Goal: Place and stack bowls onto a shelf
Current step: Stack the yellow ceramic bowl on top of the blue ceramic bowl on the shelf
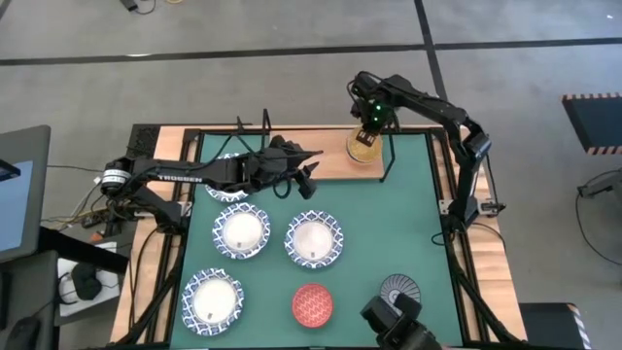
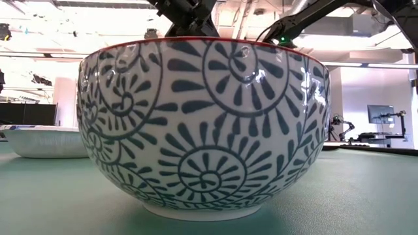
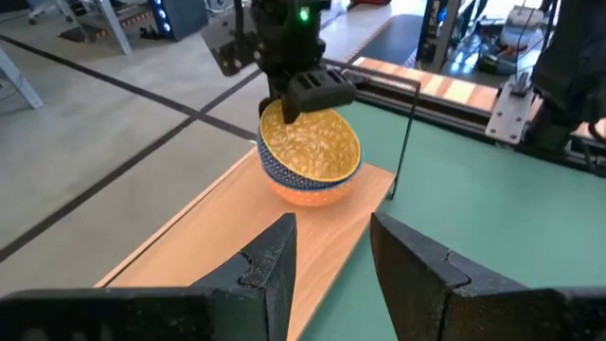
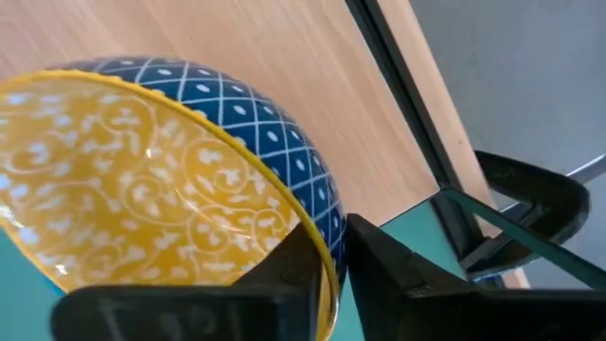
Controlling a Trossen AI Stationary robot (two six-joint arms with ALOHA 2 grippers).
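Green matting (image 1: 408, 224) is carrying bowls awaiting stacking, while at one o'clock the right gripper (image 1: 368, 139) is pinching the yellow bowl's (image 1: 363, 146) rim, setting it on the shelf (image 1: 335, 167). Left gripper (image 1: 309, 185), fingers apart, is hovering at eleven o'clock, empty.

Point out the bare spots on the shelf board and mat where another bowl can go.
Free: shelf board between left gripper and yellow bowl; mat's right side above grey bowl. Crowded: mat's left, four white bowls; red bowl at front.
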